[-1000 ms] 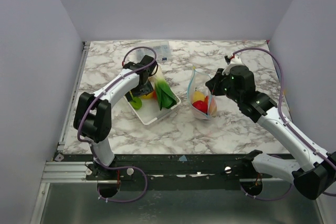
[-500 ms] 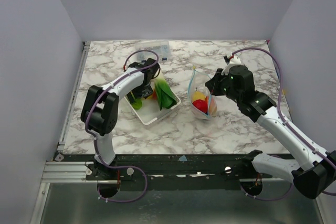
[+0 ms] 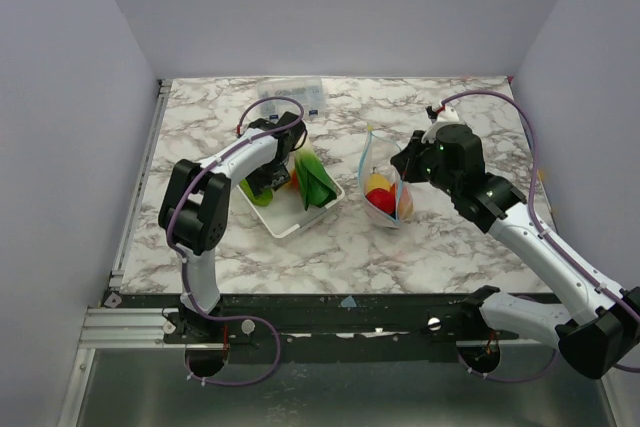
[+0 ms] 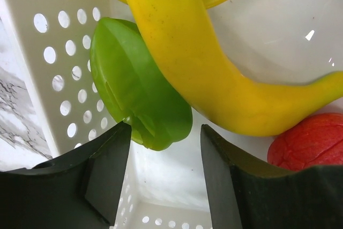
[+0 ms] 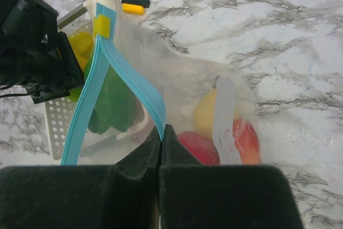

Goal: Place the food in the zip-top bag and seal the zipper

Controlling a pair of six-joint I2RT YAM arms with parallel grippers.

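The clear zip-top bag [image 3: 385,187] stands open at mid table with yellow, red and orange food inside [image 5: 211,113]. My right gripper [image 5: 162,130] is shut on its blue zipper strip [image 5: 134,79], holding the mouth open; it also shows in the top view [image 3: 406,169]. My left gripper [image 4: 165,148] is open and empty, low inside the white tray [image 3: 295,217], just short of a green piece [image 4: 136,87], a yellow banana [image 4: 203,73] and a red piece [image 4: 311,140]. In the top view the left gripper [image 3: 268,179] is over the tray's left part.
A green leafy piece [image 3: 315,179] lies in the tray's right half. A rigid clear box with blue labels [image 3: 293,92] lies at the back. A small yellow and black item [image 5: 133,5] lies on the marble beyond the bag.
My left arm has swung its gripper further into the tray and turned its wrist. The right arm and the bag have not moved.
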